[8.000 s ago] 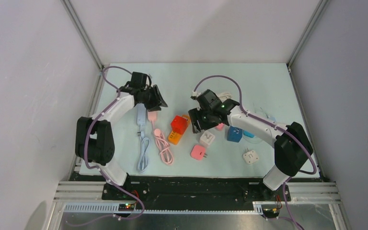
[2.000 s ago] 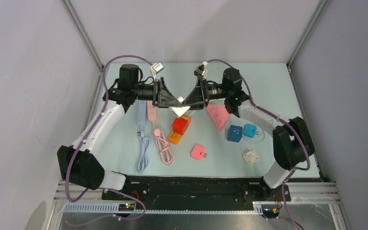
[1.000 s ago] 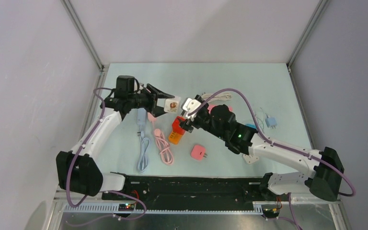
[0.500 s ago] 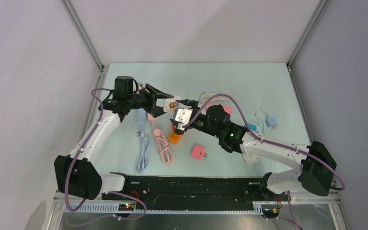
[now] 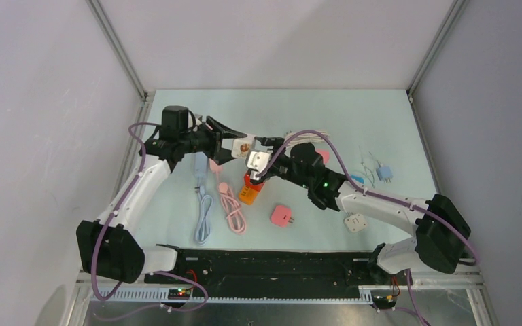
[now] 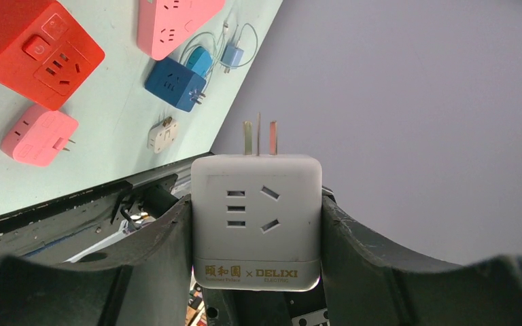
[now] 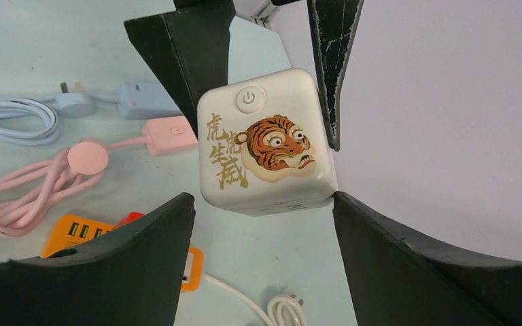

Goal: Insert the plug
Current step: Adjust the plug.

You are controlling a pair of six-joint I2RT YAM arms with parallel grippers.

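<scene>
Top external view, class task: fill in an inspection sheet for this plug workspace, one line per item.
Surface: pale green mat, flat, with loose items lying on it.
Job's things: white tiger adapter held in the air, prongs bare; which socket it is meant for cannot be told.
Clutter: red socket cube, orange USB block, pink adapter, white adapter, blue cube.
Grippers: left gripper shut on the white tiger adapter; right gripper open, facing it.
Cables: blue extension cord and pink cord, loose on the mat.
Surroundings: grey walls; metal frame rails.
</scene>
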